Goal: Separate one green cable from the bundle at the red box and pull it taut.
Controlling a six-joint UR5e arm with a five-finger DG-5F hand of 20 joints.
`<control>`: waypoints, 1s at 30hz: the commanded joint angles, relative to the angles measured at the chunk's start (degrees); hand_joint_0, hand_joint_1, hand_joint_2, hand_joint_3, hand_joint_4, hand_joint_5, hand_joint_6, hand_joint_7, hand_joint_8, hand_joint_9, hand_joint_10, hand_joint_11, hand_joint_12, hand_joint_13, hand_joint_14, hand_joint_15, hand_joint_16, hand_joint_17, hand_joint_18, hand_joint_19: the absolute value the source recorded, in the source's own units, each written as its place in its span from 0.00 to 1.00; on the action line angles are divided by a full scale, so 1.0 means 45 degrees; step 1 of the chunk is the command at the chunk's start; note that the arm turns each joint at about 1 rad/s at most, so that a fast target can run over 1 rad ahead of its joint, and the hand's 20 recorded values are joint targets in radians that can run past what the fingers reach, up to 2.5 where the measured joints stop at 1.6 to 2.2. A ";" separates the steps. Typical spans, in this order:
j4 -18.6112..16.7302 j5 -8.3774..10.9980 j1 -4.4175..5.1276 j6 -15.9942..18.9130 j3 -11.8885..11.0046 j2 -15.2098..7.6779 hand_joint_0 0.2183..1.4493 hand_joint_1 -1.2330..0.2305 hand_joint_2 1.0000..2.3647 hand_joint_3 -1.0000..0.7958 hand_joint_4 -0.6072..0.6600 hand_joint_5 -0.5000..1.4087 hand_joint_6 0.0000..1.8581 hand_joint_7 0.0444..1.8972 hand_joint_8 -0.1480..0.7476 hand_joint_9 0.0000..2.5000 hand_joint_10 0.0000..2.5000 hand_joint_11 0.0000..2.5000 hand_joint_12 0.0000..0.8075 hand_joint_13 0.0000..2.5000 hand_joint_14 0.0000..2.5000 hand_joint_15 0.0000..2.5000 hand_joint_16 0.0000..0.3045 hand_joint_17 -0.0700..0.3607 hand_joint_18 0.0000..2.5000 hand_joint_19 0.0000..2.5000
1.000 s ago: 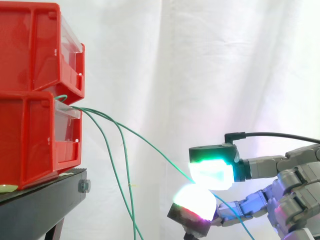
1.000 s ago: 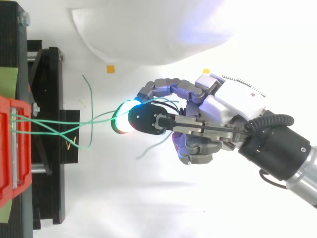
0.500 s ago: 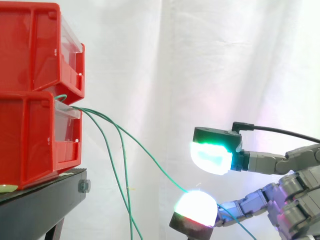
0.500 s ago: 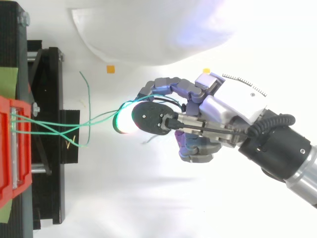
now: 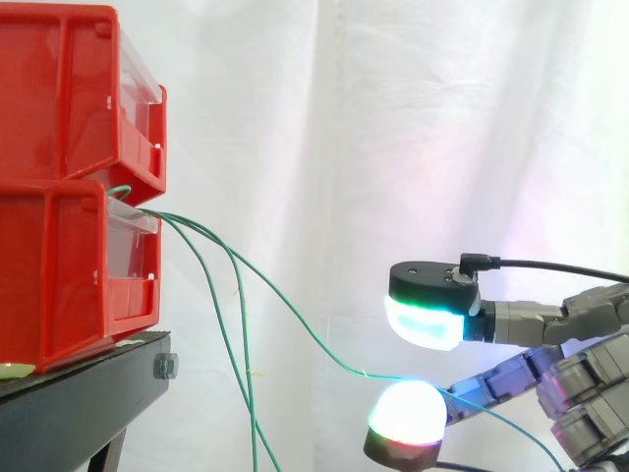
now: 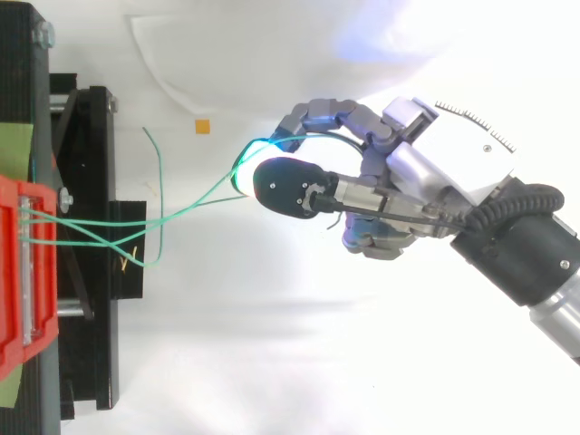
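Note:
Several thin green cables (image 5: 147,210) come out of the lower red box (image 5: 59,265) at the left. One green cable (image 5: 285,305) runs apart from the others, down and right to my hand (image 5: 590,379). It lies slack across the lower glowing fingertip (image 5: 408,413) and trails off past it to the right. The upper green-glowing fingertip (image 5: 425,323) hovers clear above it, so nothing pinches the cable. From above, the same cable (image 6: 204,201) reaches the hand (image 6: 426,172), which is open.
The other two green cables (image 5: 241,374) hang down from the box beside the black stand (image 5: 79,393). A second red box (image 5: 59,88) sits on top of the lower one. One loose cable end (image 6: 156,172) curls over the stand. A white curtain is behind.
The two glowing pads, pressed together on the cable a second ago, have drawn apart. The hand has shifted away from the box, and the cable now sags over the lower pad.

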State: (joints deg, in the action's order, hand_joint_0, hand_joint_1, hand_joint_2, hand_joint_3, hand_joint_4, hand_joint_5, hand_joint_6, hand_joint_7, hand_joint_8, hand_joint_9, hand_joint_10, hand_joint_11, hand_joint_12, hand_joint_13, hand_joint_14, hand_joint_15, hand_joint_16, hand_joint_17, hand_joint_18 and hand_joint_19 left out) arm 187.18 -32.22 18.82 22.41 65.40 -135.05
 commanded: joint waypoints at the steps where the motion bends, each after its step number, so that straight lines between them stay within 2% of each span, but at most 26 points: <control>1: -0.0151 0.1124 0.0154 -0.2812 -0.0060 0.0011 0.19 0.43 0.00 0.28 0.59 0.30 0.40 0.52 0.48 0.98 0.01 0.70 0.58 0.82 0.00 0.67 0.23 0.53 0.63 0.40; 2: -0.0444 0.1456 0.0213 -0.3144 -0.0157 0.0011 0.19 0.43 0.00 0.28 0.59 0.30 0.40 0.52 0.50 0.97 0.01 0.70 0.58 0.81 0.00 0.67 0.23 0.53 0.62 0.41; 4: -0.0932 0.1827 0.0233 -0.3495 -0.0353 0.0011 0.19 0.44 0.00 0.28 0.60 0.30 0.38 0.54 0.52 0.96 0.01 0.70 0.57 0.81 0.00 0.67 0.24 0.54 0.61 0.40; 5: -0.1206 0.1983 0.0252 -0.3847 -0.0548 -0.0009 0.18 0.45 0.00 0.28 0.59 0.29 0.37 0.56 0.53 0.93 0.01 0.69 0.59 0.79 0.00 0.66 0.24 0.54 0.61 0.41; 6: -0.1538 0.2081 0.0272 -0.4530 -0.0704 -0.0009 0.18 0.46 0.00 0.28 0.59 0.29 0.36 0.59 0.55 0.91 0.01 0.69 0.58 0.78 0.00 0.66 0.24 0.54 0.60 0.41; 8: -0.1752 0.2081 0.0291 -0.5155 -0.0743 -0.0009 0.18 0.46 0.00 0.28 0.61 0.29 0.33 0.66 0.56 0.88 0.01 0.68 0.57 0.76 0.00 0.66 0.24 0.54 0.58 0.41; 10: -0.2084 0.2081 0.0330 -0.6171 -0.0763 0.0011 0.17 0.48 0.00 0.28 0.65 0.29 0.27 0.76 0.57 0.85 0.01 0.66 0.58 0.74 0.00 0.66 0.24 0.55 0.56 0.41; 13: -0.2436 0.2062 0.0330 -0.6991 -0.0802 0.0011 0.17 0.48 0.00 0.28 0.69 0.27 0.27 0.69 0.57 0.80 0.01 0.64 0.59 0.72 0.00 0.65 0.25 0.56 0.55 0.41; 14: -0.2885 0.1964 0.0330 -0.7773 -0.0802 0.0011 0.17 0.49 0.00 0.28 0.69 0.26 0.27 0.66 0.58 0.79 0.01 0.64 0.60 0.72 0.00 0.65 0.25 0.56 0.55 0.41; 16: -0.3178 0.1847 0.0311 -0.8280 -0.0763 -0.0009 0.16 0.49 0.00 0.28 0.71 0.25 0.27 0.63 0.58 0.77 0.01 0.63 0.60 0.71 0.00 0.65 0.25 0.57 0.54 0.41; 17: -0.3452 0.1671 0.0272 -0.8788 -0.0626 -0.0009 0.16 0.50 0.00 0.28 0.72 0.25 0.27 0.60 0.59 0.75 0.01 0.63 0.61 0.70 0.00 0.64 0.26 0.57 0.53 0.41; 19: -0.3745 0.1397 0.0233 -0.9257 -0.0372 -0.0009 0.16 0.50 0.00 0.28 0.74 0.24 0.27 0.57 0.59 0.74 0.01 0.62 0.60 0.70 0.00 0.64 0.26 0.57 0.53 0.40; 20: -0.4272 0.1065 0.0213 -0.9726 -0.0040 -0.0009 0.16 0.50 0.00 0.28 0.75 0.23 0.27 0.55 0.60 0.73 0.01 0.62 0.60 0.69 0.00 0.64 0.26 0.58 0.53 0.40; 21: -0.4545 0.0929 0.0193 -0.9901 0.0116 -0.0009 0.16 0.50 0.00 0.28 0.75 0.22 0.27 0.51 0.60 0.71 0.01 0.61 0.61 0.68 0.00 0.64 0.26 0.58 0.53 0.40; 22: -0.5737 0.0538 0.0213 -1.0605 0.0624 0.0011 0.15 0.50 0.00 0.28 0.76 0.22 0.27 0.50 0.61 0.69 0.01 0.60 0.62 0.68 0.00 0.64 0.26 0.58 0.52 0.40; 23: -0.6342 0.0421 0.0213 -1.0605 0.0858 -0.0009 0.15 0.50 0.00 0.28 0.76 0.21 0.27 0.49 0.61 0.67 0.01 0.60 0.61 0.67 0.01 0.63 0.27 0.59 0.52 0.39; 24: -0.7338 0.0343 0.0213 -1.1640 0.1171 -0.0009 0.15 0.50 0.00 0.28 0.76 0.21 0.27 0.48 0.62 0.65 0.01 0.59 0.62 0.66 0.01 0.63 0.27 0.59 0.52 0.39; 25: -0.7709 0.0343 0.0193 -1.1972 0.1268 -0.0009 0.15 0.50 0.00 0.28 0.75 0.21 0.27 0.47 0.62 0.65 0.01 0.59 0.63 0.66 0.01 0.63 0.27 0.59 0.52 0.39; 26: -0.8413 0.0265 0.0174 -1.2929 0.1347 -0.0009 0.15 0.50 0.00 0.28 0.76 0.21 0.27 0.47 0.62 0.63 0.01 0.59 0.62 0.66 0.01 0.63 0.27 0.59 0.52 0.39; 29: -0.8803 -0.0028 0.0115 -1.4101 0.1347 0.0011 0.14 0.50 0.00 0.28 0.75 0.21 0.27 0.46 0.63 0.63 0.01 0.59 0.63 0.65 0.01 0.62 0.27 0.60 0.51 0.39; 30: -0.8881 -0.0263 0.0096 -1.4609 0.1327 -0.0009 0.14 0.50 0.00 0.28 0.75 0.21 0.27 0.46 0.63 0.63 0.01 0.58 0.63 0.65 0.01 0.62 0.27 0.59 0.51 0.39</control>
State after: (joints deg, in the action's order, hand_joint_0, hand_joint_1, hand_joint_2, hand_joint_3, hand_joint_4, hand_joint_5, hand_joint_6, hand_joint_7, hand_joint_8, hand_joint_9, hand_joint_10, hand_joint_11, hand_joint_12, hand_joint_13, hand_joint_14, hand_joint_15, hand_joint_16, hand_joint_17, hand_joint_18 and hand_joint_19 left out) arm 157.85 -31.61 19.49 -23.30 70.98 -135.06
